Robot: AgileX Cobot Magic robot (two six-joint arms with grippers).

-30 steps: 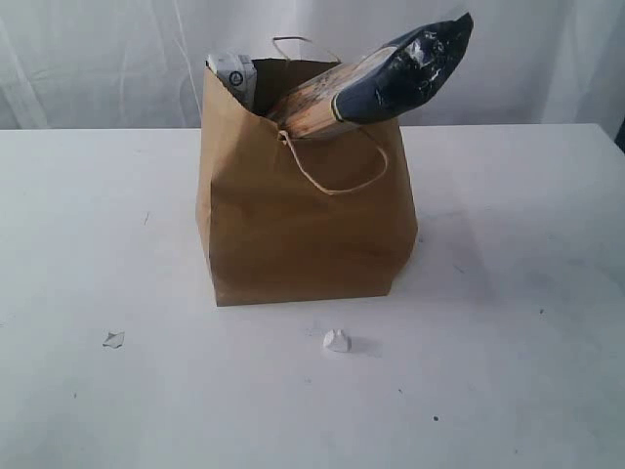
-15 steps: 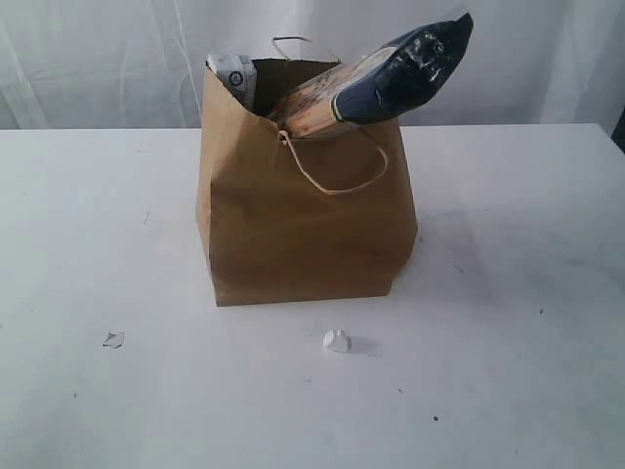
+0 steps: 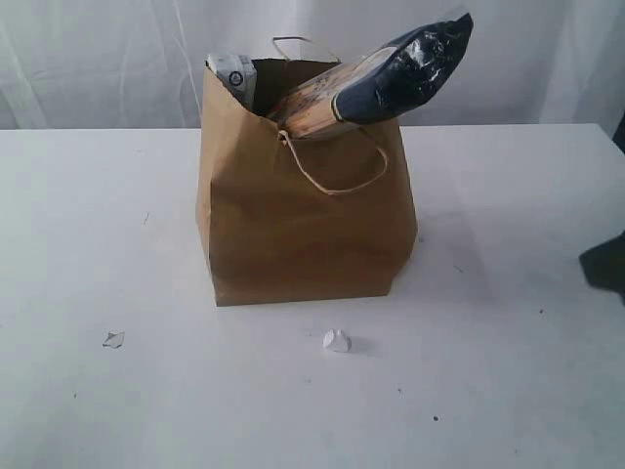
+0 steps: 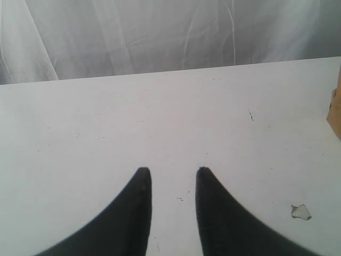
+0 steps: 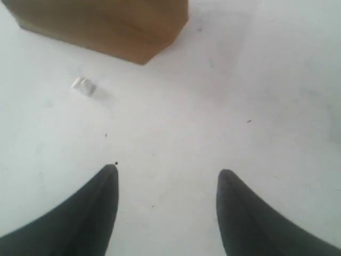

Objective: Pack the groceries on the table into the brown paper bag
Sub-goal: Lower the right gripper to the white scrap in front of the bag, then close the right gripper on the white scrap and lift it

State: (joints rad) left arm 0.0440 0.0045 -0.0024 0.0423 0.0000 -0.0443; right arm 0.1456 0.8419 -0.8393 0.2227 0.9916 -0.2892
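The brown paper bag (image 3: 303, 215) stands upright on the white table (image 3: 117, 244), handles drooping over its front. A long navy-tan packet (image 3: 381, 83) sticks out of its top, leaning right, and a white-topped item (image 3: 232, 70) shows at its back left corner. A dark part of the right arm (image 3: 607, 264) shows at the right edge of the exterior view. My right gripper (image 5: 168, 173) is open over bare table, with the bag's bottom corner (image 5: 106, 26) beyond it. My left gripper (image 4: 172, 170) is open and empty over bare table; a sliver of the bag (image 4: 335, 112) shows at the edge.
A small white crumpled scrap (image 3: 336, 340) lies in front of the bag, also seen as a scrap (image 5: 83, 85) in the right wrist view. A torn paper flake (image 3: 113, 339) lies at the front left, seen too as a flake (image 4: 301, 212). A white curtain (image 3: 98, 59) hangs behind.
A dark part of the right arm has come into the exterior view at the right edge. The bag and its contents have not moved.
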